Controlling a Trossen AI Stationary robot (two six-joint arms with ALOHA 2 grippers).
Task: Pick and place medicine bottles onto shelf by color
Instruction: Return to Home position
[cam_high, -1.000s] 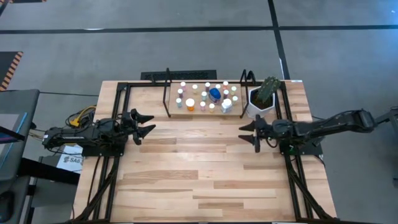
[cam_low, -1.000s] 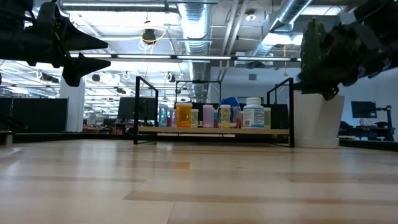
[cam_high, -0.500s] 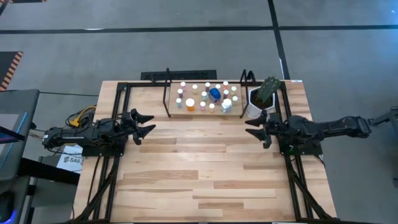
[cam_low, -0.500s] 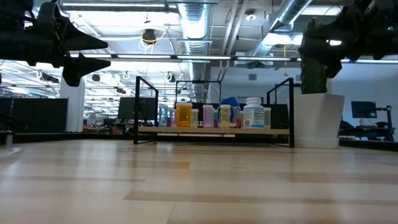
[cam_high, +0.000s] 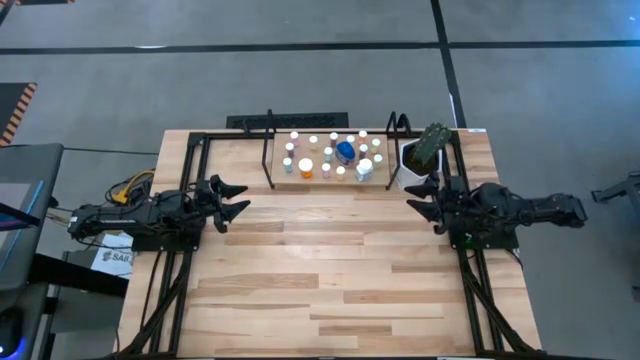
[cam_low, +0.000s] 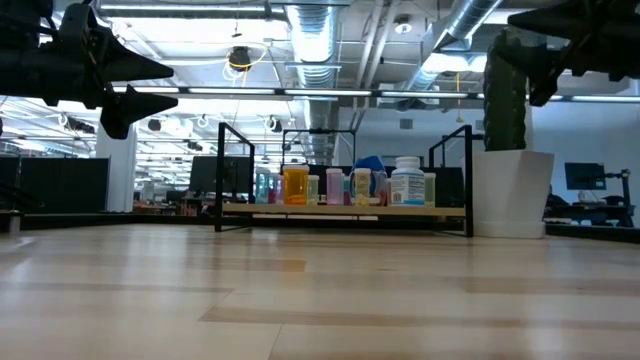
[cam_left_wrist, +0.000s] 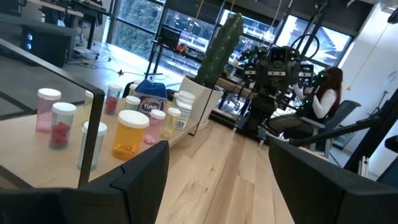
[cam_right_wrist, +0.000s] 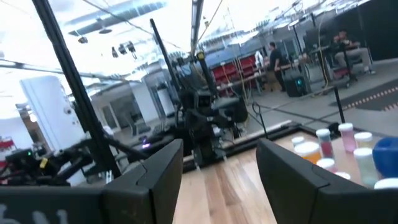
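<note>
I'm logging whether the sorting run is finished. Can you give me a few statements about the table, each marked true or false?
1. The left pincer and the right pincer are both open and empty. True.
2. The blue bottle lies on the tabletop, off the shelf. False: it stands on the shelf among the other medicine bottles.
3. No bottle shows on the tabletop in front of the shelf. True.
4. The plant pot stands on the shelf among the bottles. False: it stands on the tabletop, beside the shelf's end on the right arm's side.
</note>
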